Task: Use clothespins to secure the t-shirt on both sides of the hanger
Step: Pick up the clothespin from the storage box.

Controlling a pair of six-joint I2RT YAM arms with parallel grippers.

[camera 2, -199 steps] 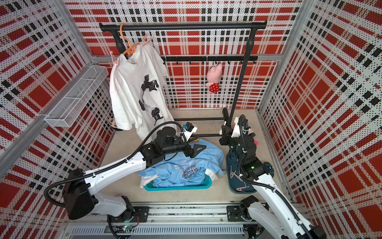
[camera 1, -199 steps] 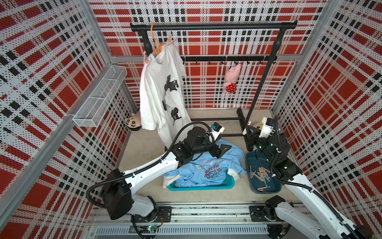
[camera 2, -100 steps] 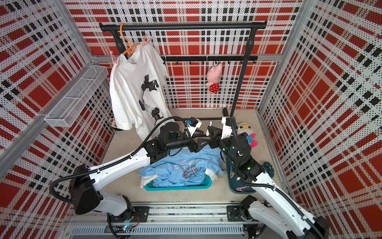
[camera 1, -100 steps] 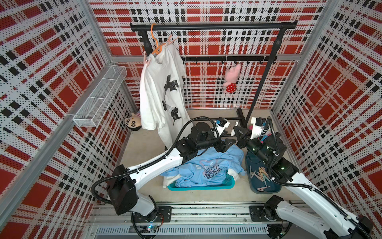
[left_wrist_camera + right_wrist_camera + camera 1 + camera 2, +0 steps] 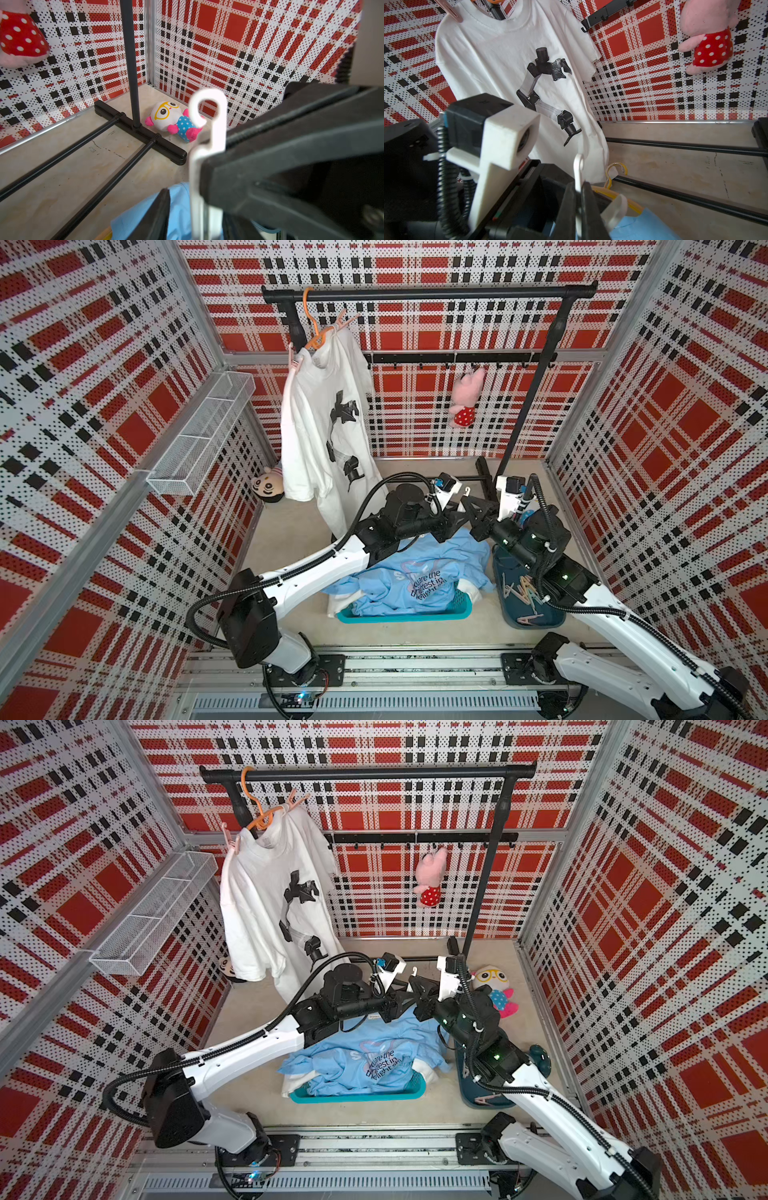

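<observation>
Left tool (image 5: 401,999) and right tool (image 5: 418,990) tip to tip over blue t-shirt (image 5: 365,1056), white clothespin (image 5: 413,971) between.

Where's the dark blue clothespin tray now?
In both top views, the dark blue tray of pale clothespins sits on the floor at the robot's right, beside the teal basket, under the right arm.

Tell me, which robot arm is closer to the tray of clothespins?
Right. The right arm hangs over the tray of clothespins; the left arm stretches over the laundry basket beside it.

the white t-shirt (image 5: 266,907) half hides a black-haired doll (image 5: 225,968).
</observation>
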